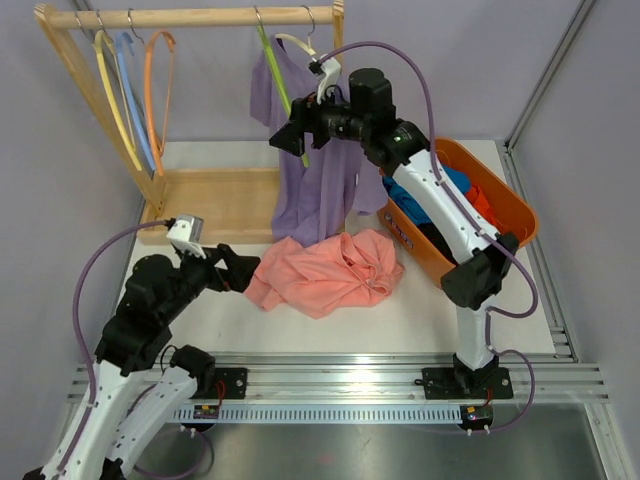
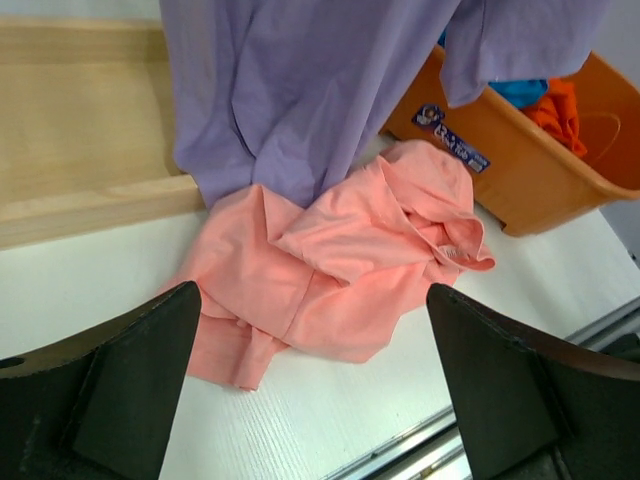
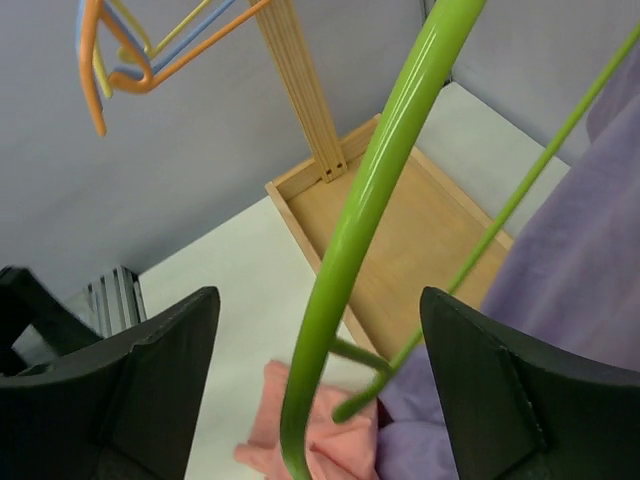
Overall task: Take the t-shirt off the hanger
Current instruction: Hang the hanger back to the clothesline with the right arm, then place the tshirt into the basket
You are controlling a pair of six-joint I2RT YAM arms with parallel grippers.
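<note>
Hovering left hand [image 1: 235, 268]: jaws spread wide and holding nothing, well above the surface [image 1: 400, 320] at 8 o'clock in the top view, facing a salmon shirt [image 1: 325, 272].
Salmon shirt: crumpled at the centre of the surface, its far edge touching the hem of the garment above it.
Orange bin [image 1: 510, 205]: at 3 o'clock, with clothes in it.
Purple t-shirt [image 1: 315, 185]: the task's garment. It hangs at 12 o'clock from the cream hanger behind the green one [image 1: 272, 65] on the wooden rail [image 1: 190, 16], and its hem reaches the surface.
Right hand [image 1: 287, 135]: raised to the green hanger with its jaws apart, straddling the hanger's green arm without clamping it.
Empty hangers [image 1: 130, 90]: at 10 o'clock on the same rail.
Step in hand: probably letting go of the empty green hanger. The whole green hanger looks bare, but the shirt still hangs from the cream one.
Next move calls for: a fresh hold on the cloth or the cream hanger, then sliding both shoulders off without dragging the hook off the rail.
Right wrist view adds: bare green tube between the open fingers [image 3: 150, 390], purple cloth only at 4 o'clock, and the rack tray [image 3: 420, 230] behind.
Left wrist view adds: the purple hem overlapping the salmon shirt.
Top view adds: both arms, and the hook on the rail.
</note>
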